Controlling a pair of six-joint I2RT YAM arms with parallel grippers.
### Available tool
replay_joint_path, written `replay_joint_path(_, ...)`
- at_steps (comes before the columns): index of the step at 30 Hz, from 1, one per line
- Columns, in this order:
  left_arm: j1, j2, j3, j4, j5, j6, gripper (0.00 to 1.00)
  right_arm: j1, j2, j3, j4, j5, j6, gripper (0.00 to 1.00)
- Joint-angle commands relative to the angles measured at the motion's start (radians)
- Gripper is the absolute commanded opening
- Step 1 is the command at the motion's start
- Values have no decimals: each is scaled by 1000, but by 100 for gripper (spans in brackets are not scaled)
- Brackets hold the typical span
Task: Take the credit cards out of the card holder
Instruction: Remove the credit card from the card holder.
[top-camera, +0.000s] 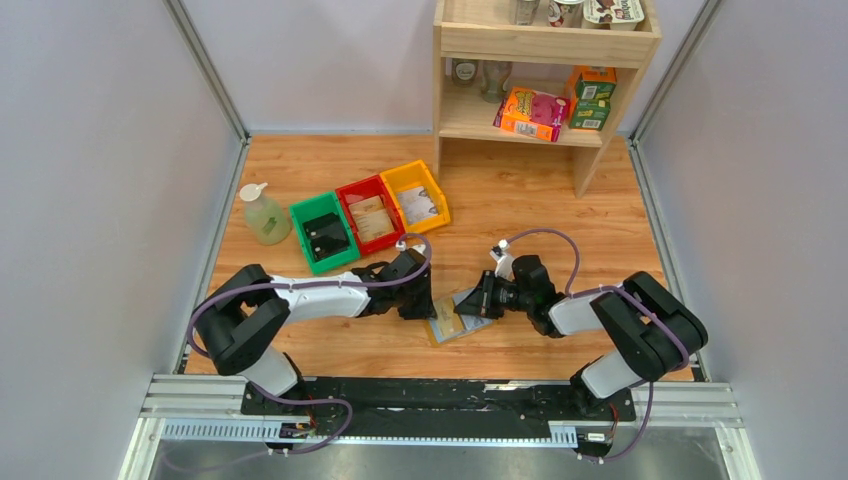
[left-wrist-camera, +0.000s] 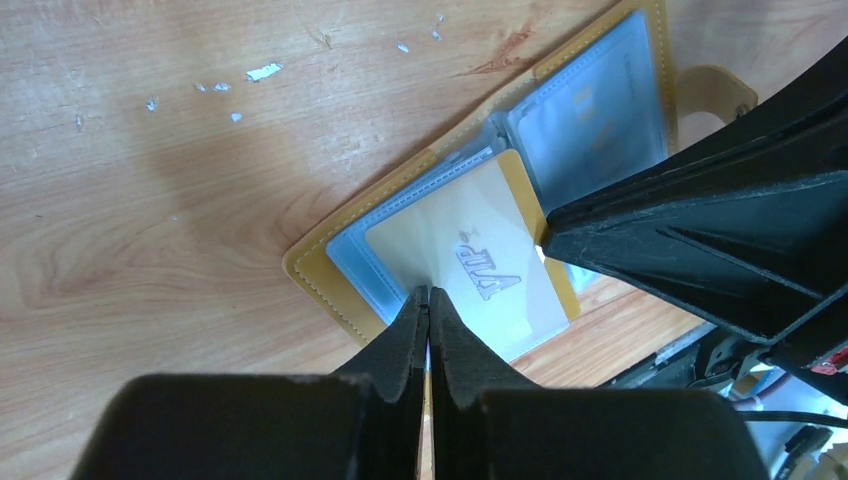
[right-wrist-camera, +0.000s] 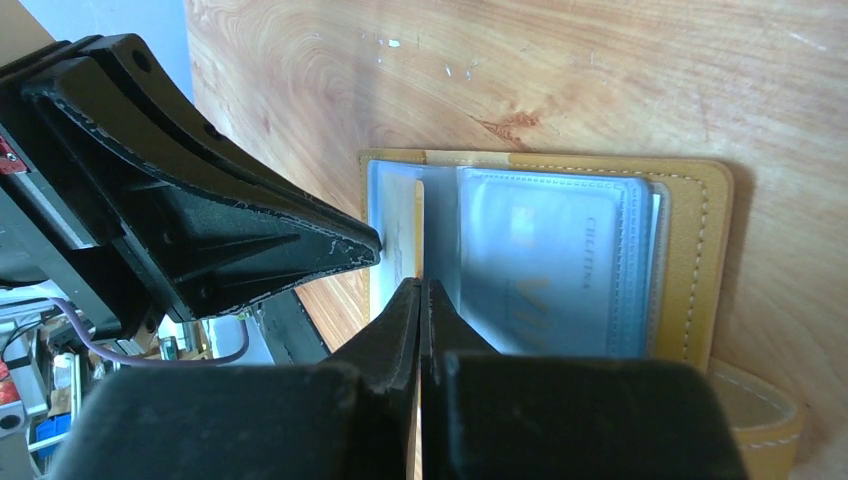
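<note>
Checking the near centre of the tabletop (top-camera: 540, 200), we find the card holder (right-wrist-camera: 700, 250) lying open and flat between the two arms. We record the right gripper (right-wrist-camera: 420, 295) with its fingers pinching the striped edge of one credit card (left-wrist-camera: 480, 250), which stands tilted up from the pale sleeves. The left gripper (left-wrist-camera: 428, 305) has its fingers pressed together, holding nothing, tips at another edge of that card. A second card (right-wrist-camera: 545, 270) sits inside a clear sleeve on the other half.
</note>
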Motion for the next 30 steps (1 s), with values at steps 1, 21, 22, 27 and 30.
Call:
replay_joint_path(1,-4,13,-22,37,15,-16,3,5,14,-4,74,-11,13,0)
replay_joint_path(21,-4,24,-106,94,30,-62,0,6,126,31,78,-54,21,0)
replay_joint_path(22,-4,18,-105,88,26,-58,0,6,123,31,78,-52,21,0)
replay_joint_path(27,-4,-11,-85,21,-5,-36,7,5,94,25,69,-46,15,0)
replay_joint_path(30,-4,-7,-76,-4,-2,-36,15,5,62,25,28,-23,-1,0)
